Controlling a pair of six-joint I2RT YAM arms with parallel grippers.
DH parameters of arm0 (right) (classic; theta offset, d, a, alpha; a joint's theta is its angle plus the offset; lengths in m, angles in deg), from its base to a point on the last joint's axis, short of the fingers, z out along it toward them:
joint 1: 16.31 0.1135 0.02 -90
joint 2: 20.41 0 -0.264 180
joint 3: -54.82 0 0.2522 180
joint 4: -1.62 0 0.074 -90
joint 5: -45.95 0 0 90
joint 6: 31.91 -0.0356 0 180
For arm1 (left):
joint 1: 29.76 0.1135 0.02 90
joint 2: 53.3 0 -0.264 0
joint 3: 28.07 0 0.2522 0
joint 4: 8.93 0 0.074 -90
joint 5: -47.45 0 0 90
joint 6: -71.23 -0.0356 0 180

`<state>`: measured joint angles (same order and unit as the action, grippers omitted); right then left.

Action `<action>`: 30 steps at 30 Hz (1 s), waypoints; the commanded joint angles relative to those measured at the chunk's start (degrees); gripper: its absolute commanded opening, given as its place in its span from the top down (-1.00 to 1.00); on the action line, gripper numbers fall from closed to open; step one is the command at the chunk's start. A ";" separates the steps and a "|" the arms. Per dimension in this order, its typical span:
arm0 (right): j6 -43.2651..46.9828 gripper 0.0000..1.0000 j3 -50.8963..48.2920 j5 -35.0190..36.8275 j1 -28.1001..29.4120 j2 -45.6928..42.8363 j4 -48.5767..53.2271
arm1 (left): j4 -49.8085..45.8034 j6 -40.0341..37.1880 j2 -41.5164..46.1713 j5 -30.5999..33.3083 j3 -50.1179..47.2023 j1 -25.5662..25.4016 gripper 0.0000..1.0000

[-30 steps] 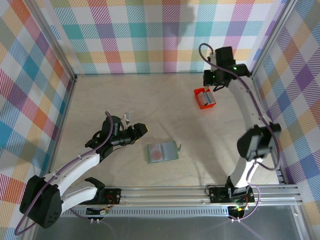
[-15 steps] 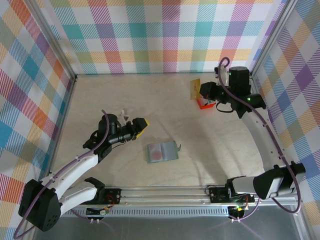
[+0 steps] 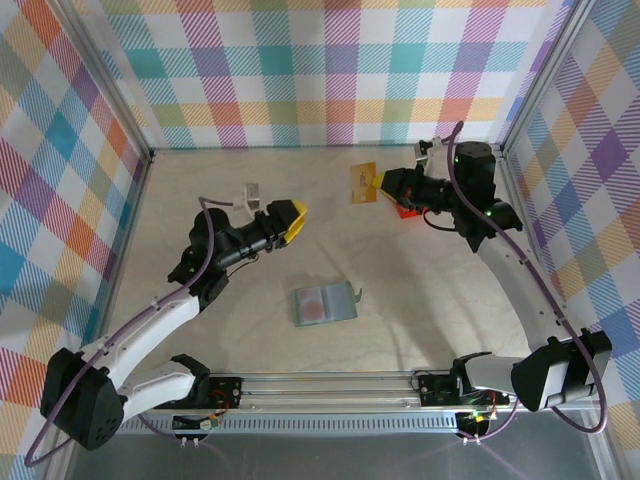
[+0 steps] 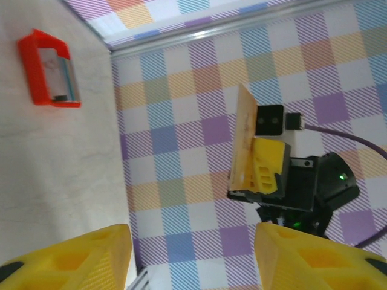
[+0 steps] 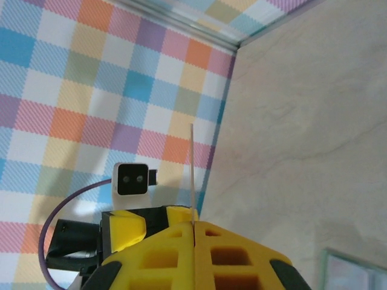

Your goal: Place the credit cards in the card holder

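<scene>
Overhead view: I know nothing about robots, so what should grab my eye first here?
A gold card held up in the air, pinched by the right gripper near the far wall. The left gripper faces it with open fingers, and a grey-green card holder lies open on the table, nearer the front.

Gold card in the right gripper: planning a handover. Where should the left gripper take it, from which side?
Probably the free end of the gold card, sticking out past the right gripper pinching its other end. The open left gripper should come straight at that end, jaws across its flat faces.
</scene>
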<state>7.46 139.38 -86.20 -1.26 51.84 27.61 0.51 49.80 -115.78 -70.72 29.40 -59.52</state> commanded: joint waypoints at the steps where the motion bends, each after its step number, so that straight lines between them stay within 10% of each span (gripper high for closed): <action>1: -5.26 1.00 -0.57 -3.80 1.16 -0.97 -5.72 | 7.60 1.93 -2.05 -1.47 3.36 -2.86 -0.11; 19: -9.64 1.00 -1.18 -4.69 6.78 0.63 -9.65 | 10.93 2.70 -5.90 1.18 6.57 -7.94 0.25; 23: -10.21 1.00 -1.87 -4.80 7.41 0.70 -9.89 | 11.13 3.04 -6.32 0.74 7.01 -8.19 0.76; 27: -8.12 0.34 -0.64 -4.43 7.26 0.18 -5.18 | 9.47 2.43 -5.15 1.71 6.52 -8.18 1.00; 30: -6.01 0.23 -0.14 -4.37 6.34 -1.41 -1.51 | 7.01 1.48 -4.05 2.45 6.13 -8.17 1.00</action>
<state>-0.89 138.05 -89.79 5.77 52.12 22.47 8.29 52.21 -121.90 -69.40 35.76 -67.19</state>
